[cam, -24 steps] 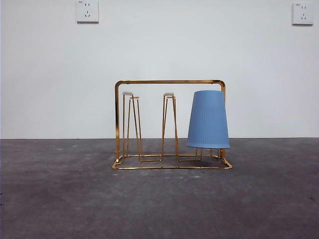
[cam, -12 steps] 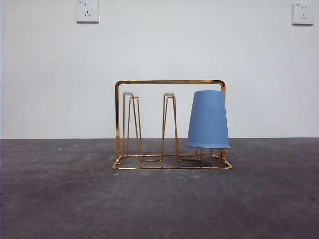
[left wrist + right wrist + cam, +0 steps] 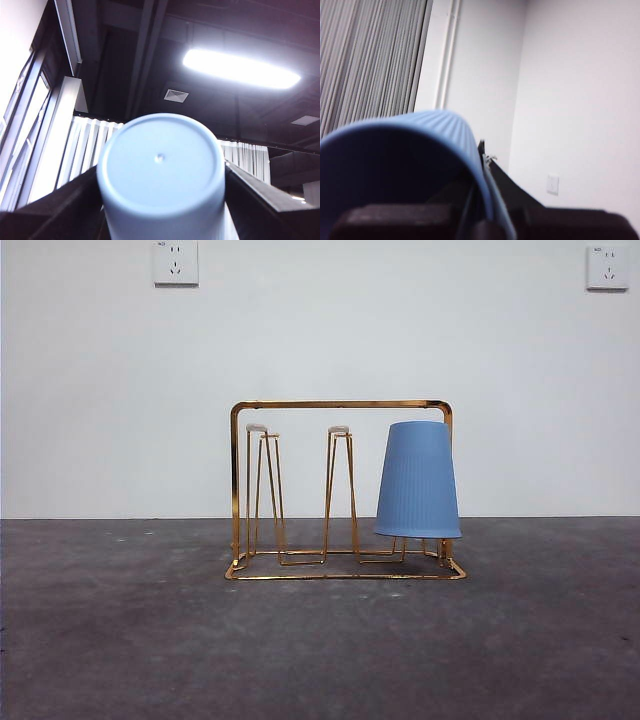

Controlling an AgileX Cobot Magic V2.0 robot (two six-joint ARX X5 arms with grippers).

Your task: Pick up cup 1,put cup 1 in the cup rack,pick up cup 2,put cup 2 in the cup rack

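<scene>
In the front view the gold wire cup rack (image 3: 340, 405) stands mid-table. A blue ribbed cup (image 3: 418, 480) hangs upside down over its right prong, and the other white-tipped prongs (image 3: 338, 430) are bare. No arm shows in this view. In the left wrist view my left gripper (image 3: 160, 200) is shut on a pale blue cup (image 3: 160, 165). That cup's flat bottom faces the camera, with a black jaw on each side. In the right wrist view my right gripper (image 3: 487, 200) is shut on the rim of a blue ribbed cup (image 3: 420, 135), held up facing a white wall.
The dark grey table (image 3: 120, 640) runs back to a white wall with two sockets (image 3: 175, 262). The left wrist view shows a ceiling lamp (image 3: 240, 67) and curtains, and the right wrist view shows blinds and a wall socket (image 3: 552, 184).
</scene>
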